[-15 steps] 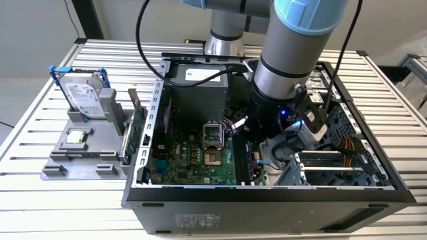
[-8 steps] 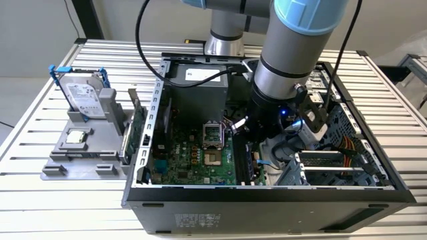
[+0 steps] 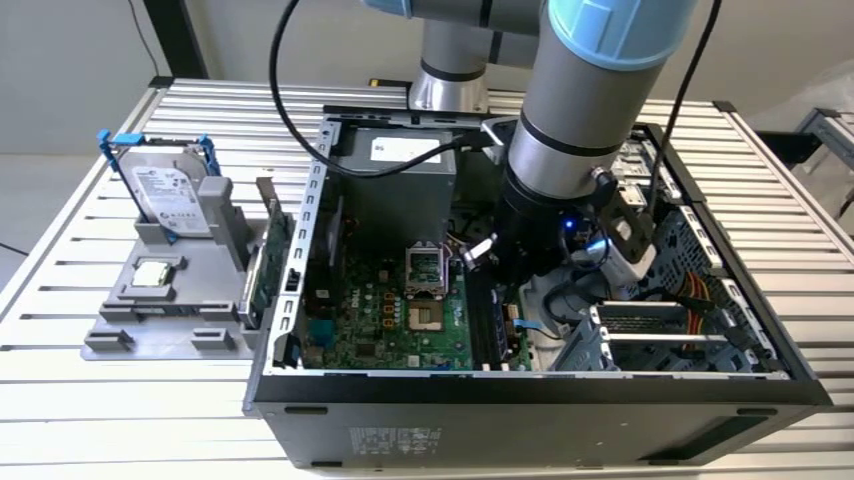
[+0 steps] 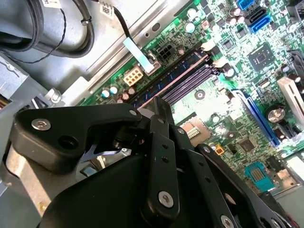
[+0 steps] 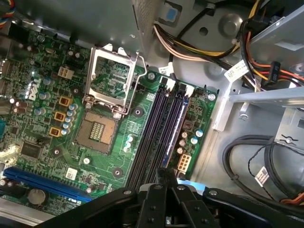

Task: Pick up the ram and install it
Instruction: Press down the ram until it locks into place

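Your claw (image 5: 164, 173) is down inside the open computer case (image 3: 534, 400), and in both wrist views its fingers look drawn together with no gap to speak of and nothing visibly pinched between them. Its tip hangs right over one end of the bank of memory slots (image 5: 151, 128). A thin blue-edged strip stands in one of those slots, which I take to be the ram (image 5: 175, 124); it seems to lie along the slot, but you cannot tell from here whether it is pressed fully home or whether the claw touches it. The white latches (image 5: 178, 88) at the far end of the slots give no clear sign of being snapped shut. The likeliest trouble is uneven seating: with the claw over one end only, a push could sink that end and leave the other raised. A tip sliding off the narrow top edge could also strike the small capacitors (image 5: 185, 140) just beside the slots. In the exterior view, at about ten o'clock from the claw, on the exterior view's left, the hard drive (image 3: 171, 195) and the green card (image 3: 274, 262) stand in their grey holder (image 3: 160, 320), well apart from the work.
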Tool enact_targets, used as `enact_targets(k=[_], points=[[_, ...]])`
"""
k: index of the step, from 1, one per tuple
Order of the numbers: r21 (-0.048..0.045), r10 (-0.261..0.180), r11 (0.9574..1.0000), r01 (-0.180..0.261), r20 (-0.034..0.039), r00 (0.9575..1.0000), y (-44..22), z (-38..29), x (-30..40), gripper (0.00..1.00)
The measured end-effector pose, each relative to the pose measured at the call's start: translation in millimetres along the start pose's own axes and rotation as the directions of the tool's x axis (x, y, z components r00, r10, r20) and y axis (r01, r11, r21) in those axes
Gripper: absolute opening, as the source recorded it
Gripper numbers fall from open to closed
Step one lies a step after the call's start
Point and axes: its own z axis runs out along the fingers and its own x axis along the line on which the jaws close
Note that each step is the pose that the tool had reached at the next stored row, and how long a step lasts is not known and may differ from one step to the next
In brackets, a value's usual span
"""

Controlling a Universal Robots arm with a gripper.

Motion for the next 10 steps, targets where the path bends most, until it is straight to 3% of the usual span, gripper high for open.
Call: enact_targets(k=[10], points=[[0.0005,-0.088,0.9961,0.088,-0.0005,0.9961,0.0,0.0,0.0,0.0]])
